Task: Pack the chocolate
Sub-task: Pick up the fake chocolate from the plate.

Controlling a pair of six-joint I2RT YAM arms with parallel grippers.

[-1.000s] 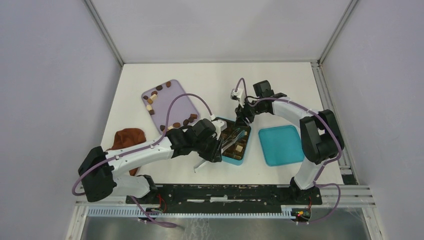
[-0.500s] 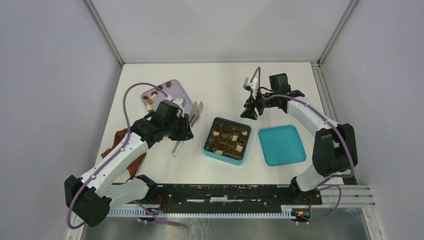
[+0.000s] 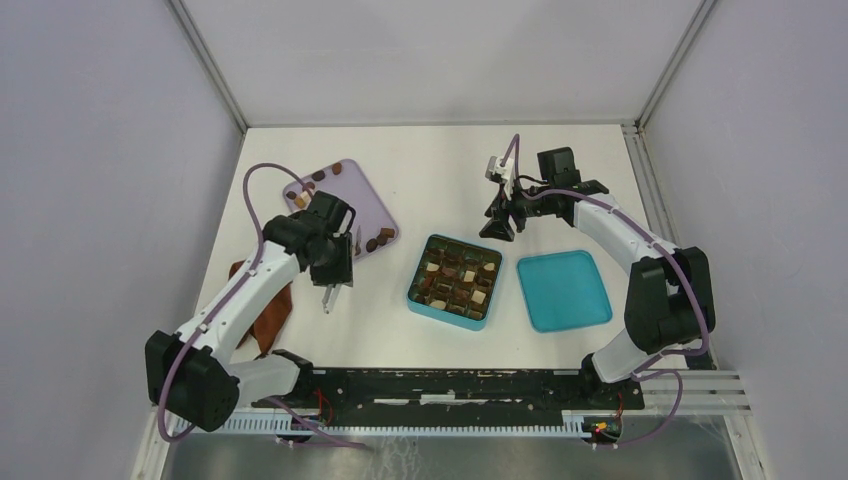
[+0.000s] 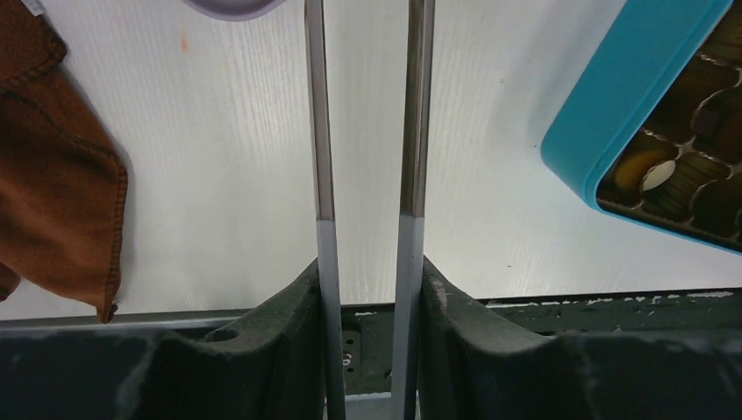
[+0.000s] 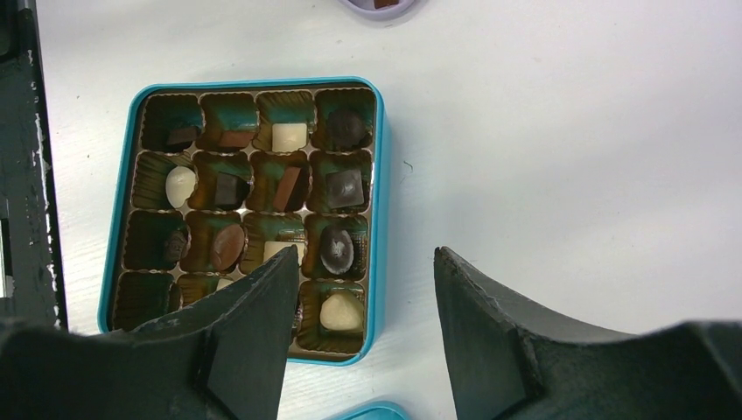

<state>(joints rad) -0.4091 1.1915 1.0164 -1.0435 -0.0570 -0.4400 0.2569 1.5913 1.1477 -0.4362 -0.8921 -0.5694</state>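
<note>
Bright, even light falls on the white tabletop [image 3: 440, 170] from above. Shadows under my arms [image 3: 250, 295] are soft and small. Up close, my left hand [image 4: 369, 284] looks dark and a bit blurry, and the tongs [image 4: 319, 131] it holds shine. Little shiny spots glow inside the box [image 5: 378, 175].

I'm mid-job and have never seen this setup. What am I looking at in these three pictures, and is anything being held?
Two robot arms stand at the near edge of the table. One picture looks down from above; the others come from a camera on each wrist. On the table: a lilac tray with loose chocolates, a partly filled teal box, a teal lid, a brown cloth. The left end effector grips metal tongs; nothing shows between their blades. The right end effector is open and empty.
</note>
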